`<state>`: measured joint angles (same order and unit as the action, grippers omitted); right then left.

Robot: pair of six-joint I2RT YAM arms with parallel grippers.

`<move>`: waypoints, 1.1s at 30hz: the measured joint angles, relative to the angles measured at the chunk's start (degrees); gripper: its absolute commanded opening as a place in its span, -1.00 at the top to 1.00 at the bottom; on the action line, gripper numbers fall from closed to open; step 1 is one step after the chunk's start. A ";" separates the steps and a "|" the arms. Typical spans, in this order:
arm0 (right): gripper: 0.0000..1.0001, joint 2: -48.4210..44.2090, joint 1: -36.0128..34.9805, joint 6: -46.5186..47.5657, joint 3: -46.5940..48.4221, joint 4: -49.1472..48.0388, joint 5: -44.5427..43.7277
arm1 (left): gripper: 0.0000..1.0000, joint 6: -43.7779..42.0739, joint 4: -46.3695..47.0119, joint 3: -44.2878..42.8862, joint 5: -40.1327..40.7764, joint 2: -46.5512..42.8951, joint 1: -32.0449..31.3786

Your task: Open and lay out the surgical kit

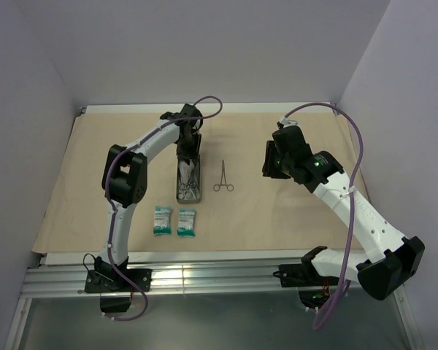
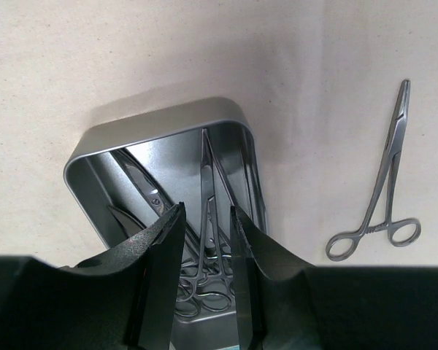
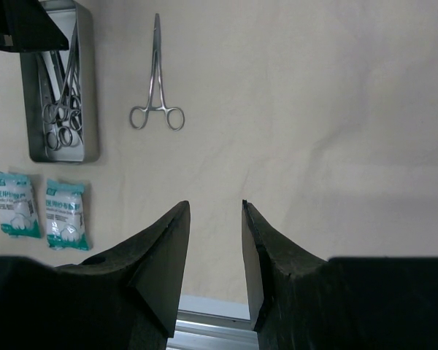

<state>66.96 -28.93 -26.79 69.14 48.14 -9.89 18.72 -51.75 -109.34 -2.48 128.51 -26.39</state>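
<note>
The tan wrap [image 1: 292,211] lies spread flat over the table. On it stands the small grey metal tray [image 1: 189,200], with several ring-handled instruments [image 2: 208,197] inside. My left gripper [image 2: 207,211] hangs low over the tray [image 2: 160,120], open, its fingers either side of those instruments without touching them. One pair of silver forceps [image 1: 223,177] lies alone on the wrap, right of the tray. Two teal-white packets [image 1: 162,219] [image 1: 186,222] rest side by side in front of the tray. My right gripper [image 3: 214,205] hovers open over bare wrap, right of the forceps [image 3: 157,65], nothing between its fingers.
An aluminium rail [image 1: 204,277] runs along the near table edge, where both arm bases are bolted. Pale walls close in the back and both sides. Purple cables [image 1: 354,146] loop off each arm.
</note>
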 measured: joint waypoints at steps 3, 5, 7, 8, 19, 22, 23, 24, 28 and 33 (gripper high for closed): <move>0.16 0.00 0.00 0.02 0.00 0.02 -0.11 | 0.25 0.00 0.02 0.28 -0.35 0.00 0.00; 0.16 0.00 0.00 0.02 0.00 0.04 -0.22 | 0.25 -0.02 0.02 0.57 -0.50 0.00 0.00; 0.16 -0.02 0.00 0.02 0.00 0.07 -0.20 | 0.26 -0.02 0.09 1.14 -0.59 0.00 0.00; 0.16 -0.04 0.00 0.00 0.00 0.07 -0.22 | 0.26 -0.02 0.04 1.40 -0.66 0.00 0.00; 0.16 -0.09 0.00 -0.42 0.00 0.11 -0.17 | 0.29 -0.09 0.44 4.37 -1.27 0.00 0.00; 0.16 -0.09 0.00 -0.57 -0.02 0.11 -0.17 | 0.31 -0.46 0.48 4.63 -1.60 0.00 -0.07; 0.16 -0.09 0.00 -0.61 -0.02 0.11 -0.17 | 0.31 -0.59 0.48 4.68 -1.70 0.02 -0.11; 0.15 -0.11 0.00 -0.66 -0.02 0.11 -0.17 | 0.34 -0.70 0.52 4.76 -1.77 0.02 -0.15; 0.16 -0.11 0.00 -0.83 -0.02 0.11 -0.20 | 0.42 -1.25 0.50 5.01 -1.75 0.37 -0.46; 0.15 -0.17 0.00 -0.94 -0.02 0.11 -0.20 | 0.57 -1.53 0.46 5.01 -1.75 0.42 -0.50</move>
<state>66.78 -28.93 -27.73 69.12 48.25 -10.09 17.19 -51.29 -104.33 -4.23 128.92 -26.89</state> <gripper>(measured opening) 0.424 0.254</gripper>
